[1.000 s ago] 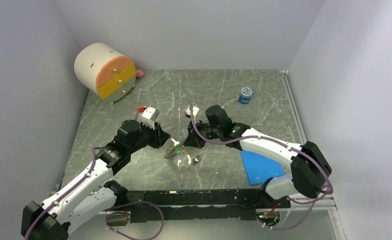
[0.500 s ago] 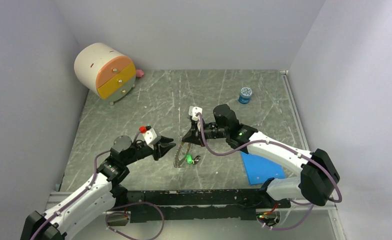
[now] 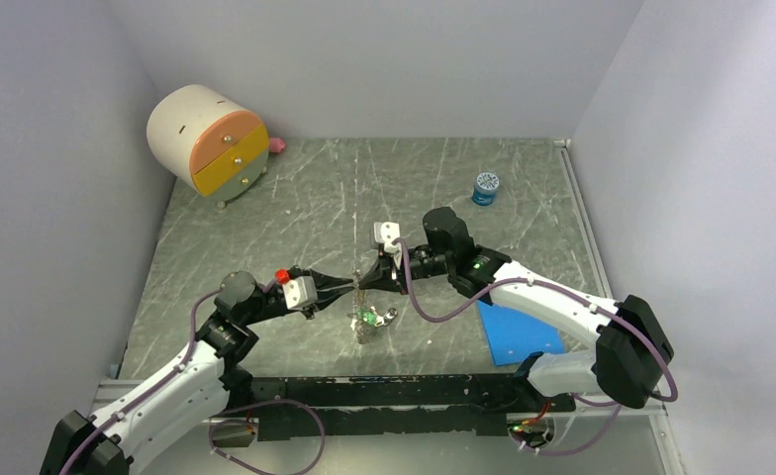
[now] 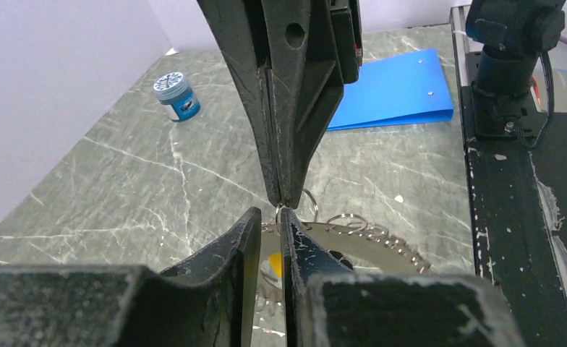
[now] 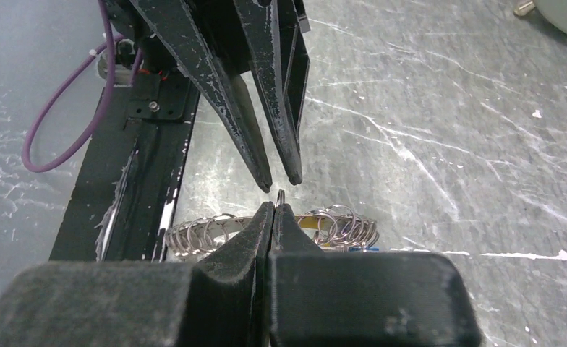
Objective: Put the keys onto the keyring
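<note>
Keyring [image 5: 342,225] hangs mid-table [image 3: 295,208] from the R gripper [image 5: 272,211], which is clamped tight, no gap btw its fingers, pinching a thin wire loop at the hoop's top edge. Hoop drops below the tips w/ a crowd of small rings along its rim, lower part down by the tabletop. L gripper [image 4: 270,214] faces it head-on, tip to tip, fingers a narrow slit apart and gripping nothing; tips sit just beside that loop, can't tell if they touch. Keys [image 3: 370,317]: green head shows at the hoop from above, a yellow one and a bit of blue peek out under the fingers in the wrist views. Blue jar [image 3: 485,188] back right, blue pad [image 3: 518,334] by the R arm, round drawer box [image 3: 209,143] back left, all well apart from the hoop.
</note>
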`<state>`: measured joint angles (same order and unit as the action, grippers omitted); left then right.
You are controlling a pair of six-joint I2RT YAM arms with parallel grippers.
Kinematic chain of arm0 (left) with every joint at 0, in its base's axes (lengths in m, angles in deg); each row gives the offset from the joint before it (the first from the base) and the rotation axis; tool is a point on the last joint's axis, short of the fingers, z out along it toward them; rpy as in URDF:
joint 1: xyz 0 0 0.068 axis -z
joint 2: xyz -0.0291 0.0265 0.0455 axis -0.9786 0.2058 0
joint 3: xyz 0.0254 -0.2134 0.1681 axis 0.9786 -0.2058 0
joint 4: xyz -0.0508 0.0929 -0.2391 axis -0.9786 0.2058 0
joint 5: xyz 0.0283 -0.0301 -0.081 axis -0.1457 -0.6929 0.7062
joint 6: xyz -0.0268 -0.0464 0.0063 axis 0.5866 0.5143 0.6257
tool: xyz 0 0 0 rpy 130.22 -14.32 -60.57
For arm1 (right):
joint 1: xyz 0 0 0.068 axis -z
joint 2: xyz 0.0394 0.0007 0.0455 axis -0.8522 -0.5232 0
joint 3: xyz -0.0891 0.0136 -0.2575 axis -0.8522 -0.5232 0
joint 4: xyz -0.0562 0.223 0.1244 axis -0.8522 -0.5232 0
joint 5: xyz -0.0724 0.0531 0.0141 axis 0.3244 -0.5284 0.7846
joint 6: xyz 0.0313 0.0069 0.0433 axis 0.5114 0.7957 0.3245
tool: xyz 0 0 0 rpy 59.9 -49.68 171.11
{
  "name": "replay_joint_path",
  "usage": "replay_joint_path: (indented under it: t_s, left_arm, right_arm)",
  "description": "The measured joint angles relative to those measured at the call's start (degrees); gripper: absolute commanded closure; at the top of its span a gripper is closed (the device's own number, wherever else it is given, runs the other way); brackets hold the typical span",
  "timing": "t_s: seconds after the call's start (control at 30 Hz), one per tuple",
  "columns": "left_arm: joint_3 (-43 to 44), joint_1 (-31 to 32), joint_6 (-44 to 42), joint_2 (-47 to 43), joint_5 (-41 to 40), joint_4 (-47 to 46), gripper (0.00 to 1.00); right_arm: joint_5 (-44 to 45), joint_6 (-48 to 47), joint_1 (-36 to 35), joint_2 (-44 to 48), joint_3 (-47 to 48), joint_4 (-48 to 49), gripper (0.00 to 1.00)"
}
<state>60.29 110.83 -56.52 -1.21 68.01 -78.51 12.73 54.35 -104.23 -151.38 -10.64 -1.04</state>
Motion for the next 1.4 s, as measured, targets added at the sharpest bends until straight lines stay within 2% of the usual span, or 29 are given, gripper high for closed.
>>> replay_joint_path:
  t_s: [0.2,0.43,0.53,0.6,0.7,0.73,0.8,0.87,0.9,0.97,1.07,1.23,1.4]
  left_arm:
    - [0.0,0.0,-1.5,0.6,1.8,0.6,0.74]
    - [1.1,0.3,-2.4,3.8,2.3,2.1,0.74]
    - [1.5,0.5,-2.7,4.4,2.3,2.8,0.83]
    - [1.6,0.5,-2.7,4.4,2.3,3.3,0.95]
    - [1.7,0.7,-2.9,4.3,2.5,3.7,0.97]
    - [1.7,0.7,-3.0,4.3,2.6,3.8,0.97]
    - [1.7,0.7,-2.8,4.1,2.6,3.8,0.97]
    - [1.7,0.7,-2.7,3.5,2.5,4.2,0.98]
    - [1.7,0.7,-2.6,3.1,2.5,4.3,0.97]
    - [1.4,0.7,-2.2,2.1,2.1,4.2,0.97]
    - [0.2,0.7,-1.1,0.3,1.6,3.1,0.97]
    - [-1.0,0.7,-0.1,-1.1,1.1,1.8,0.97]
    - [-2.7,0.7,-0.3,-2.4,1.0,-0.9,0.97]
  right_arm:
    - [-1.5,-0.7,0.0,0.1,-0.3,0.0,1.0]
    - [-2.9,-0.7,0.0,0.1,-0.3,0.0,1.0]
    - [-2.9,-0.7,0.0,0.1,-0.3,0.0,1.0]
    - [-2.9,-0.7,0.0,0.1,-0.3,0.0,1.0]
    - [-3.0,-0.7,0.1,0.1,-0.3,0.0,1.0]
    - [-3.0,-0.6,0.1,0.1,-0.3,0.0,0.94]
    - [-2.6,0.3,0.1,0.1,-0.4,0.6,0.74]
    - [-1.6,2.1,0.1,0.1,-0.9,2.0,0.45]
    - [-0.7,3.2,0.2,0.1,-1.2,3.2,0.36]
    - [2.3,5.9,0.4,0.7,-2.6,6.5,0.26]
    - [5.7,9.6,1.5,3.1,-6.3,11.9,0.18]
    - [7.0,14.9,5.4,8.3,-12.0,20.6,0.16]
    - [5.7,16.0,7.5,10.1,-13.4,23.7,0.12]
